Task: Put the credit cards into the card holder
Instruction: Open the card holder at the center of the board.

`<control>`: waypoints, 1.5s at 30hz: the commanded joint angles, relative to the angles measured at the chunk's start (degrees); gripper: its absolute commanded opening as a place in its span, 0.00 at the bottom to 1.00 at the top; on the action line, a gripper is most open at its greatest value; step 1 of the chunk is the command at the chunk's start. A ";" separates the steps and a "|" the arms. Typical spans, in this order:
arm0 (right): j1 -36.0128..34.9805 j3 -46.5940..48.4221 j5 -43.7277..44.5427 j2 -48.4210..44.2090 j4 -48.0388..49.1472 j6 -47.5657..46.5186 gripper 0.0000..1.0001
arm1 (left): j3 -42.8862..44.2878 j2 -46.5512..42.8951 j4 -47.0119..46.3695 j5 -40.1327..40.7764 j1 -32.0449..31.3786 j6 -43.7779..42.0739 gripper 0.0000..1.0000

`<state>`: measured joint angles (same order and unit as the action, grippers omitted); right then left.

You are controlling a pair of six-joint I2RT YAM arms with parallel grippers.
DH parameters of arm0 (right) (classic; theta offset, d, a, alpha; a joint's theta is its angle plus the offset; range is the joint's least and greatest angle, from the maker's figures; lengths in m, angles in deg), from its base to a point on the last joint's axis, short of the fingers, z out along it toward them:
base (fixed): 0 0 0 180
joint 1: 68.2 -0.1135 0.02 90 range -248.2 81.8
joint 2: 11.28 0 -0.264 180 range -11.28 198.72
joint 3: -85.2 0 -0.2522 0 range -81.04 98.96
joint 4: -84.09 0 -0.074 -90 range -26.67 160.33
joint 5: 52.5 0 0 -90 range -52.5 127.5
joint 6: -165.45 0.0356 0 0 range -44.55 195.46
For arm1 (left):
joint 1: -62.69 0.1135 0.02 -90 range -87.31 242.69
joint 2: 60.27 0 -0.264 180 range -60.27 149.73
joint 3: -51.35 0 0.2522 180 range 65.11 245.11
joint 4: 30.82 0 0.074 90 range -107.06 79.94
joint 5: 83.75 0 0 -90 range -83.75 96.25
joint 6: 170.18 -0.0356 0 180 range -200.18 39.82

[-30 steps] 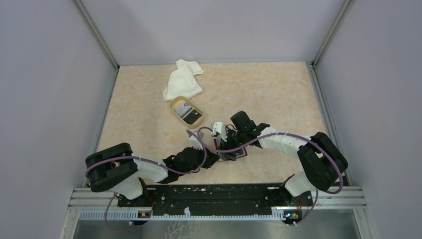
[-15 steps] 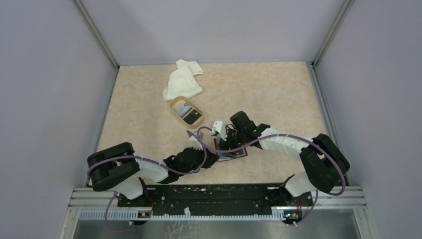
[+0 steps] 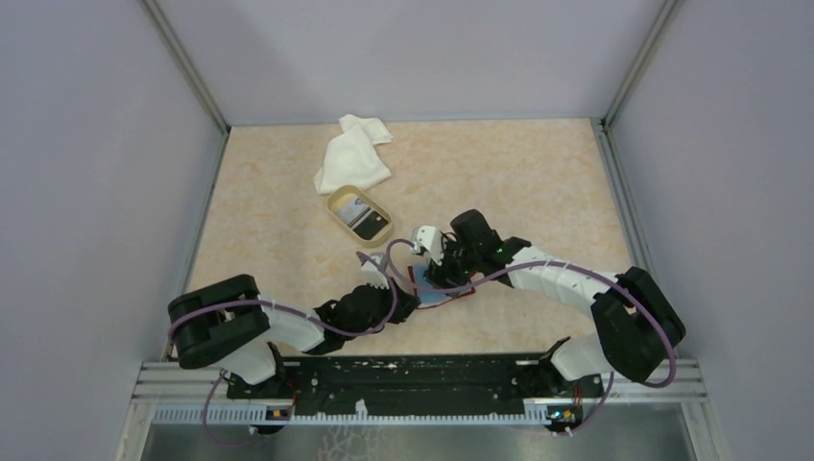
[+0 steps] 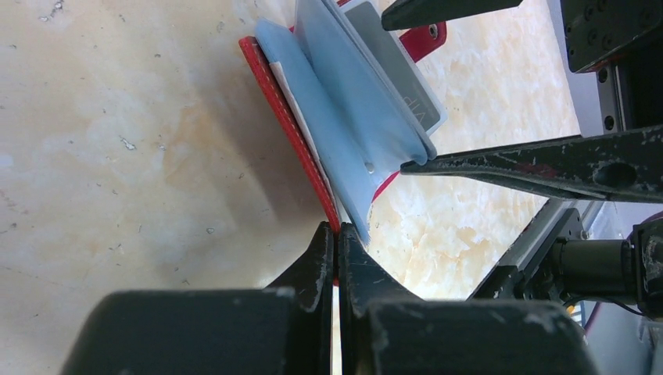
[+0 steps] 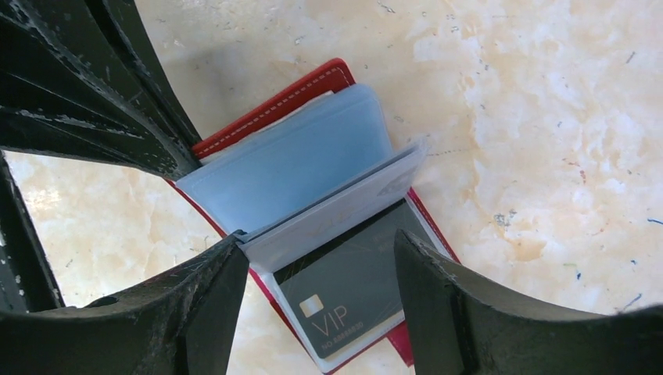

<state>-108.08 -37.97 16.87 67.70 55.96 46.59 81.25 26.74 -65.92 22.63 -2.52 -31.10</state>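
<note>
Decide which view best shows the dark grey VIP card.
The right wrist view: the dark grey plastic VIP card lies face-up inside the red leather-like card holder, lettering readable. The left wrist view shows only a slanted part; in the top view it cannot be made out.

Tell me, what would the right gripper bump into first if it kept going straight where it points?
Probably the clear pockets of the open card holder, lying right between the spread fingers of the right gripper. A dark VIP card sits tucked behind them. Depth is hard to judge.
</note>
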 commanded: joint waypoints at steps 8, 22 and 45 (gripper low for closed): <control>4.91 0.96 5.11 -1.99 -0.28 -4.09 0.72 | -1.64 -2.10 0.52 -0.02 -0.40 1.11 0.00; 9.90 2.81 -7.44 -1.99 -2.46 0.72 0.72 | -0.86 -1.66 0.79 -0.36 -0.36 1.11 0.00; 8.68 7.06 -1.04 9.88 -7.81 0.34 0.32 | -2.52 -14.15 12.63 4.28 -0.36 1.30 0.50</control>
<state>-98.94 -33.58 12.77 76.77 48.83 46.26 79.81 19.24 -59.49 23.85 -2.58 -29.66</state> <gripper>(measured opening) 0.357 0.447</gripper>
